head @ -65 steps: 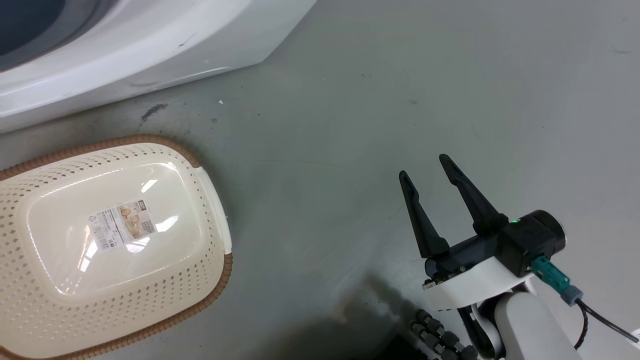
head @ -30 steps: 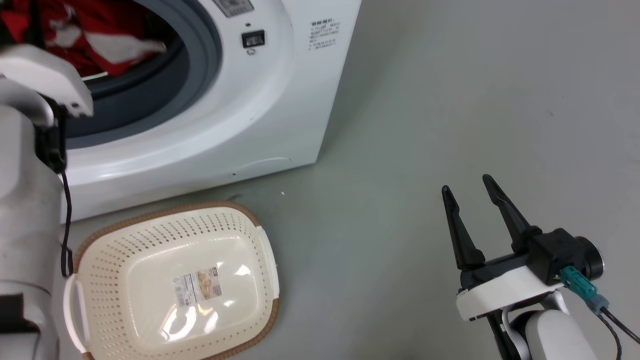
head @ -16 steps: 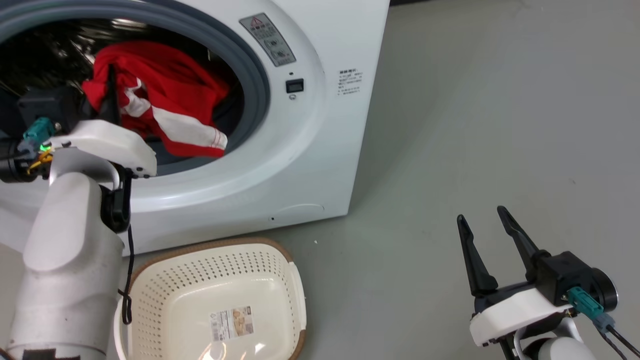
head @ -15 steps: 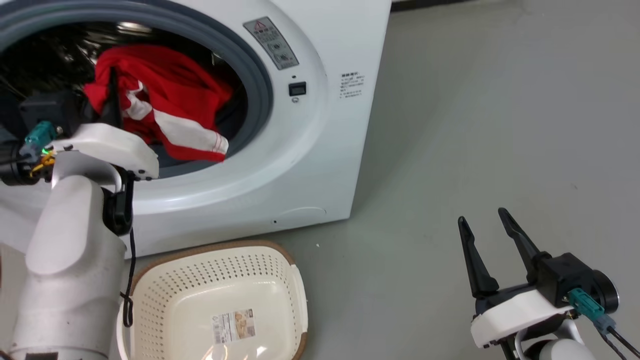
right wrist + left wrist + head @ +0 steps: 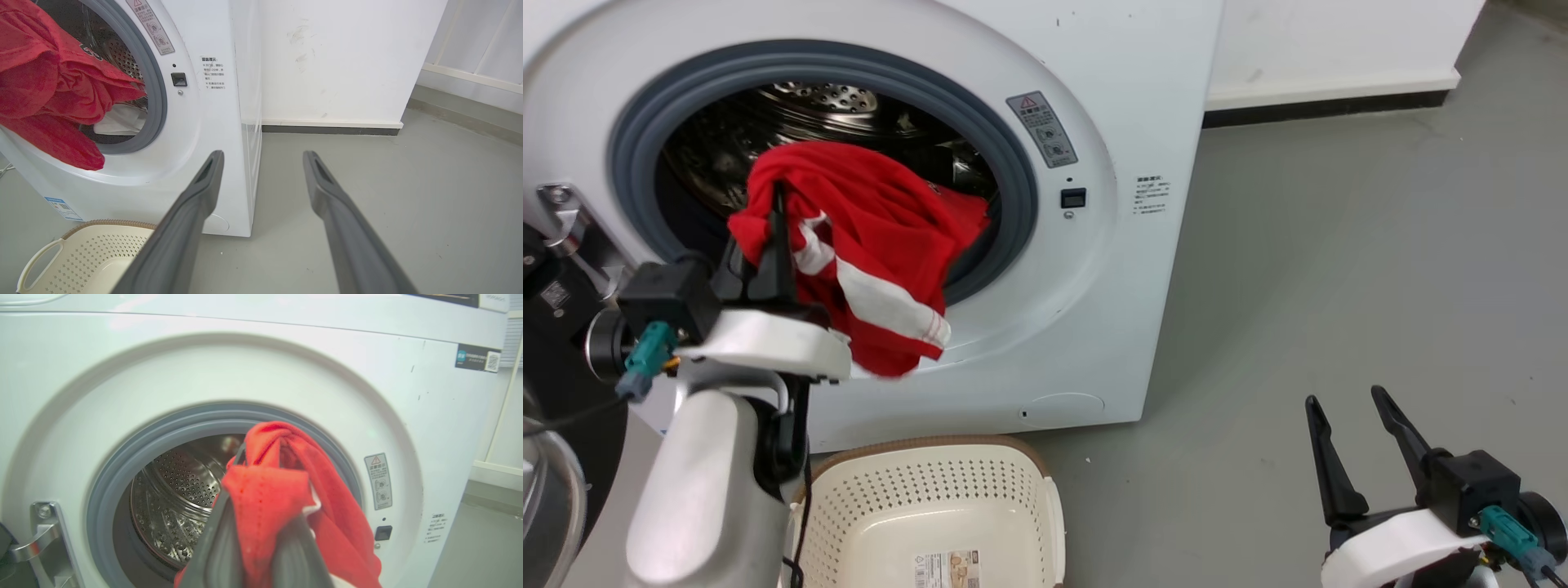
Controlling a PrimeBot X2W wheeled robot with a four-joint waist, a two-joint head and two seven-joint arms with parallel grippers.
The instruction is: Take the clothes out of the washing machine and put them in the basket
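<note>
Pinching the clothes [image 5: 882, 229] in the left gripper [image 5: 774, 214], hanging out past the washing machine [image 5: 1111, 245] rim, above the basket [image 5: 931, 490]. Holding the right gripper [image 5: 1344, 395] spread wide over the floor [image 5: 1339, 245].

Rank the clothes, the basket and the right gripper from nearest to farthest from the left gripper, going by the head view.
1. Clothes: clamped in the left gripper.
2. Basket: on the floor below it.
3. Right gripper: far off at lower right.

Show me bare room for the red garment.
Free: inside the cream perforated basket; the grey floor between white washing machine and right gripper. Crowded: the porthole, where the left gripper holds the red garment.
</note>
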